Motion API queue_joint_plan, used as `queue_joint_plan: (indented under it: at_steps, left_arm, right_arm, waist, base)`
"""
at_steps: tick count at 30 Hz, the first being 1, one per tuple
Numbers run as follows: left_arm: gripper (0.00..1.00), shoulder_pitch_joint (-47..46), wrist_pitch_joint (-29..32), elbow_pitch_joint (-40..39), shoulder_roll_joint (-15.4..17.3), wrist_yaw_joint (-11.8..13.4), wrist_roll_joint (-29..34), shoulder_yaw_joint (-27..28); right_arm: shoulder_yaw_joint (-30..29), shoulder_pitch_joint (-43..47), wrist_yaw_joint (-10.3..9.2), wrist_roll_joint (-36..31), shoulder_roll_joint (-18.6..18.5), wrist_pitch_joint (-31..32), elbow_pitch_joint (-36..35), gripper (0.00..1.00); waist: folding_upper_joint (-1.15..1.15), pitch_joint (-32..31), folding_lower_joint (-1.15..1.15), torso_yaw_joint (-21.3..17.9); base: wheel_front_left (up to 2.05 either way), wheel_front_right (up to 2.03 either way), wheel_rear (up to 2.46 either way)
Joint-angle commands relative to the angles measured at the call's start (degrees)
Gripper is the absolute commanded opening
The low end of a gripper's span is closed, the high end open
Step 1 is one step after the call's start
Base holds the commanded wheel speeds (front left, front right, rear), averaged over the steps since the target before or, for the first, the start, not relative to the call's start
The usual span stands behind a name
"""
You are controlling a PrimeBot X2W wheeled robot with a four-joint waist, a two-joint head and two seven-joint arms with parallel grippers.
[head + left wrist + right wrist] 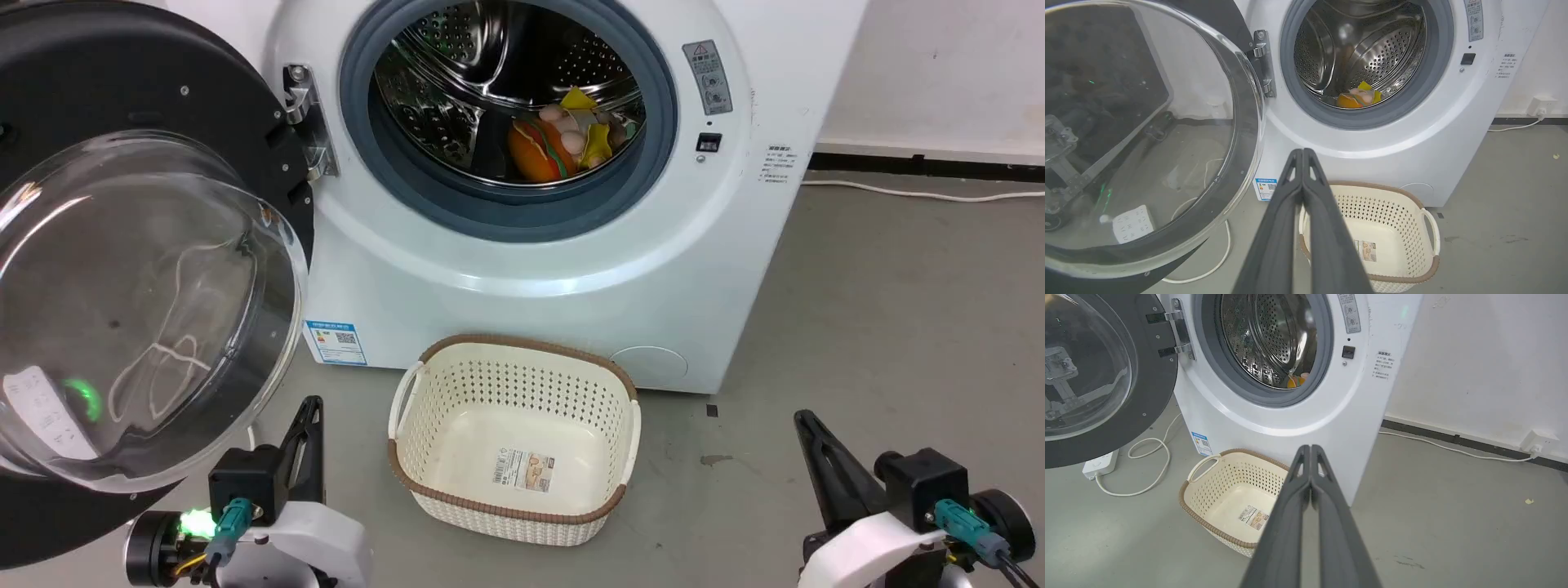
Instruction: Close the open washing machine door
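Observation:
The washing machine door [147,106] stands swung wide open at the left, its clear glass bowl [139,310] bulging toward me and its metal hinge [309,122] on the right edge. The white washing machine [571,261] shows its steel drum [457,73] with colourful soft toys [563,139] inside. My left gripper [310,406] sits low at the lower left, shut and empty, just below the door's glass. At the lower right my right gripper [804,418] is shut and empty too. The door [1208,16] and the door [1155,388] also appear from the wrists, with left gripper [1302,152] and right gripper [1310,448] closed.
An empty cream perforated basket [522,506] with a brown rim stands on the grey floor right before the machine, between my grippers. A white power strip [1100,463] and its cable [1147,469] lie on the floor under the door. A wall socket [1539,441] and cord run along the right wall.

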Motion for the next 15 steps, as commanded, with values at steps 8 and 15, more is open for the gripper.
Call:
queue_joint_plan:
  at_steps: [8,15]
  left_arm:
    - [0.00,0.8,0.0,-0.2,0.0,0.2,0.1,0.0]
    - [0.00,0.8,0.0,-0.2,0.0,0.2,0.1,0.0]
  right_arm:
    - [0.0,-0.8,0.05,-0.4,0.2,0.0,-0.3,0.00]
    - [0.0,-0.8,0.05,-0.4,0.2,0.0,-0.3,0.00]
  waist:
    - [0.00,0.0,0.00,0.0]
    - [0.00,0.0,0.00,0.0]
  base:
    - [0.00,0.00,0.00]
    - [0.00,0.00,0.00]
